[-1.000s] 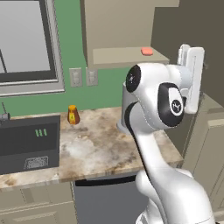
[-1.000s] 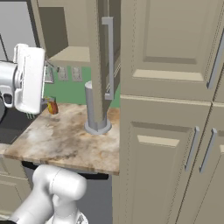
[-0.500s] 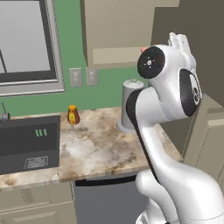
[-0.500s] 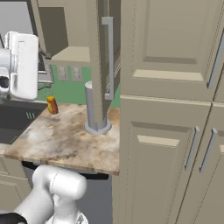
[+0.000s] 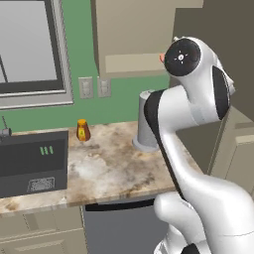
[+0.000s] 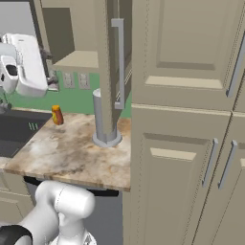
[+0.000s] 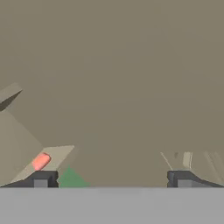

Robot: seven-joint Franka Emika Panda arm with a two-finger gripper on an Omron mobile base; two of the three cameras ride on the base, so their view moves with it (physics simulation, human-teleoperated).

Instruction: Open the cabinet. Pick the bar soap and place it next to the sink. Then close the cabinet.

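Observation:
The cabinet [image 6: 76, 58] stands open. Its door [image 6: 109, 72] is swung out edge-on toward the camera, with the silver bar handle [image 6: 118, 62] on it. The salmon-pink bar soap [image 7: 40, 161] lies on the cabinet's bottom shelf [image 5: 134, 63], low on the left in the hand view. In the left base view a sliver of the bar soap [image 5: 161, 58] peeks out beside the arm's wrist. My gripper [image 7: 111, 183] is open with nothing between its fingertips [image 7: 41, 180], and it faces the open door's inner side, with the soap off to the left. The white hand [image 6: 27, 62] hovers in front of the opening.
The dark sink [image 5: 30, 163] is set in the marble counter [image 5: 114, 168] at the left. A small amber jar [image 5: 83, 130] stands by the green wall. A grey cylinder [image 5: 146, 129] stands on the counter under the cabinet. Tall beige cabinets [image 6: 191, 143] fill the right side.
The arm's wrist has swung up and turned. The hand has risen a little in front of the open cabinet and now points at its door. The soap and the door have not moved.

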